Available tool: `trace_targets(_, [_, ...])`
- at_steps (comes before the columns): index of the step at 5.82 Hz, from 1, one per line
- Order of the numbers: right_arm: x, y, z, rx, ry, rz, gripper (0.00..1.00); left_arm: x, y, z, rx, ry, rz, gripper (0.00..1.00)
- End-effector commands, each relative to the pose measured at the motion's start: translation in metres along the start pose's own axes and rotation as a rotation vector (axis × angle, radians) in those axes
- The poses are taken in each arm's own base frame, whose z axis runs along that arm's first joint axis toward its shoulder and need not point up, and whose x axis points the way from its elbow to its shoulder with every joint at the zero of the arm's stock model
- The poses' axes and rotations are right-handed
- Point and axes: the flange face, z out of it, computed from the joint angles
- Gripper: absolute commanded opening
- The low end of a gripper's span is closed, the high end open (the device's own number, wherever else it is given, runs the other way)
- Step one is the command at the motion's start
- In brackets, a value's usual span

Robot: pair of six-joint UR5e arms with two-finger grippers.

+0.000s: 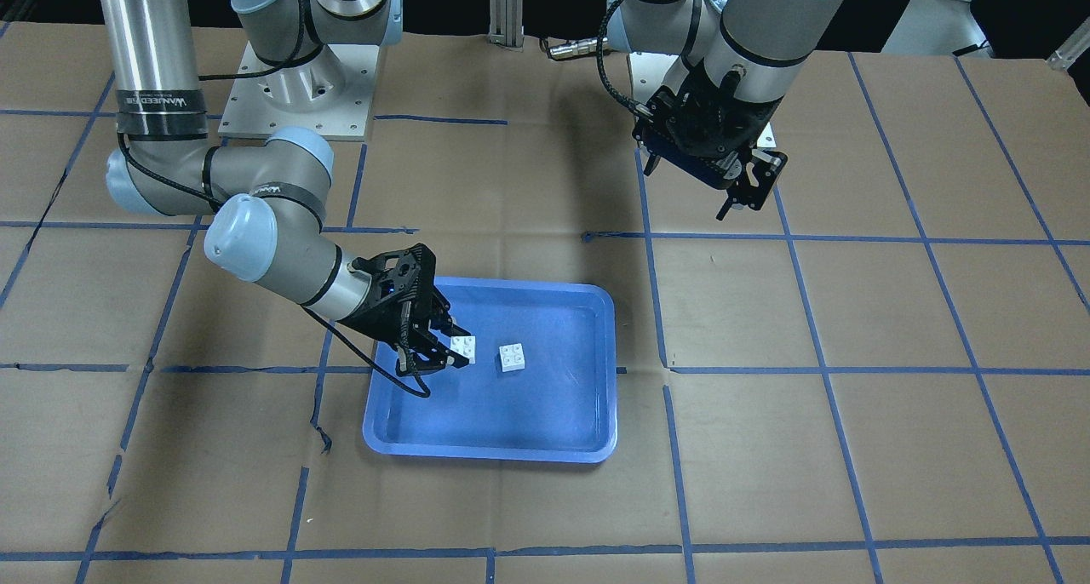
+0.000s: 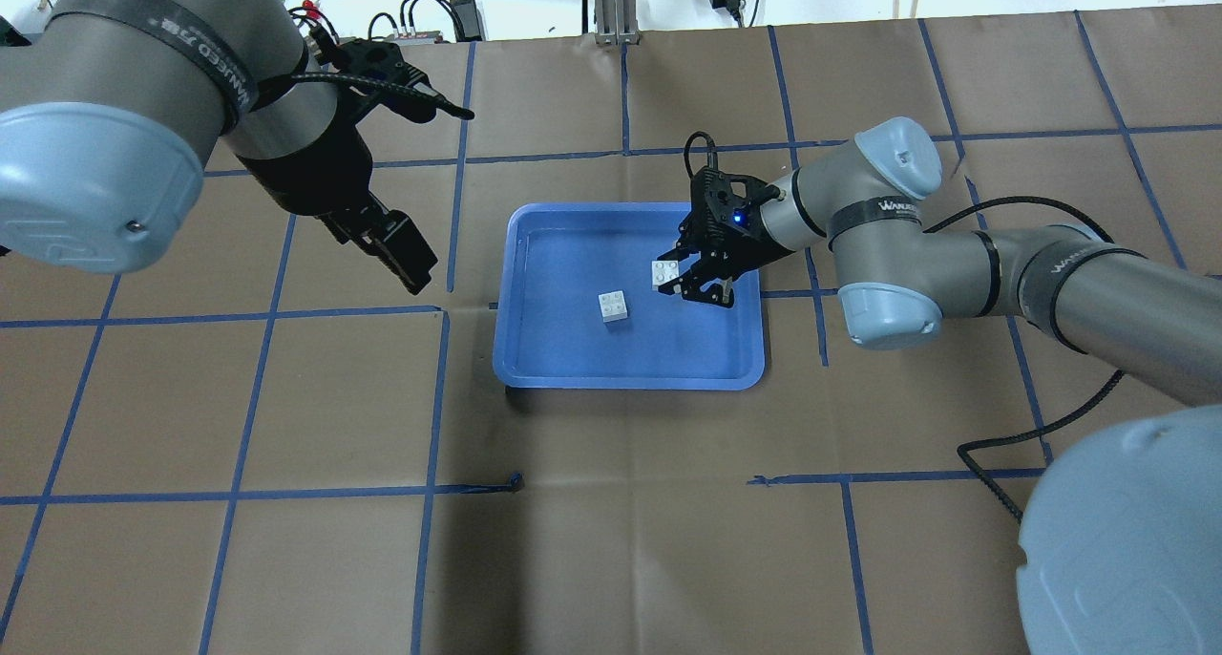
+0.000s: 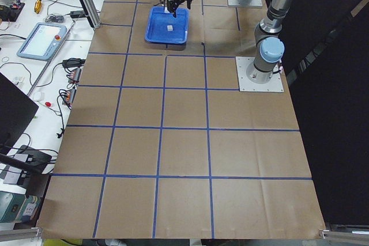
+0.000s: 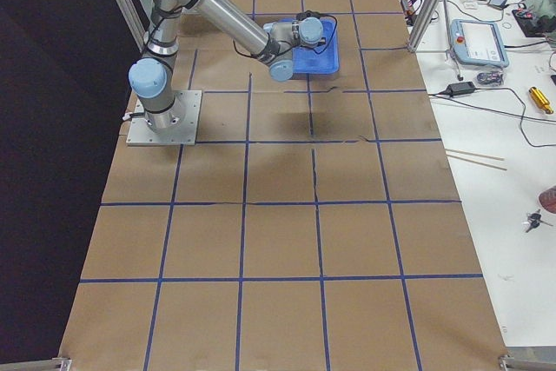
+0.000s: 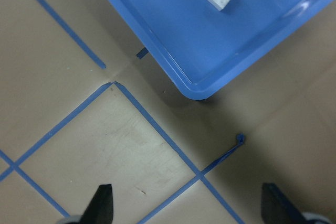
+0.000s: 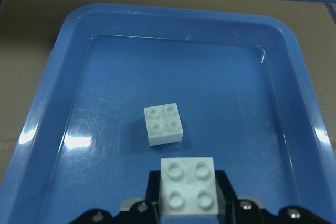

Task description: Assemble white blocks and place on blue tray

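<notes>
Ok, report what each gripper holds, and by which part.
Right gripper grips one white block by its two opposite sides, studs up. Left gripper is open, empty.

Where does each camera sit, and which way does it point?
Front-facing: across the table, facing robot; right arm, left arm, blue tray.
Overhead: behind the robot, looking down; both arms.
Exterior left: table's end, along it; both arms.
Exterior right: opposite end; right arm nearer.
Left wrist: beside the tray, downward; open left gripper.
Right wrist: over the tray; right gripper, gripped white block.
Both wrist views share the loose white block.
</notes>
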Motion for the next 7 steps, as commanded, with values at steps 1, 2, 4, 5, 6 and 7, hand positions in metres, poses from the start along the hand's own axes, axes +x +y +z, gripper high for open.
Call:
trace_targets(1, [-0.002,0.004,0.025,0.002,0.010,0.007,0.22,-0.027,0.003,-0.020,0.013,-0.052,-0.310,0.99])
trace_targets(2, [-0.002,0.004,0.026,0.002,0.009,0.010,0.22,-0.027,0.001,-0.024,0.023,-0.051,-0.349,0.99])
trace_targets(4, [-0.005,0.013,0.040,-0.001,-0.020,0.029,0.22,-0.028,0.001,-0.026,0.040,-0.053,-0.363,0.99])
trace_targets(5, [-0.006,0.014,0.041,-0.003,-0.025,0.038,0.22,-0.027,0.002,-0.029,0.045,-0.055,-0.363,0.99])
trace_targets(6, [-0.012,0.003,0.049,-0.003,-0.038,0.035,0.22,-0.030,0.002,-0.029,0.048,-0.054,-0.369,0.99])
trace_targets(7, [-0.016,-0.003,0.054,-0.004,-0.046,0.022,0.22,-0.034,0.003,-0.030,0.054,-0.058,-0.375,0.99])
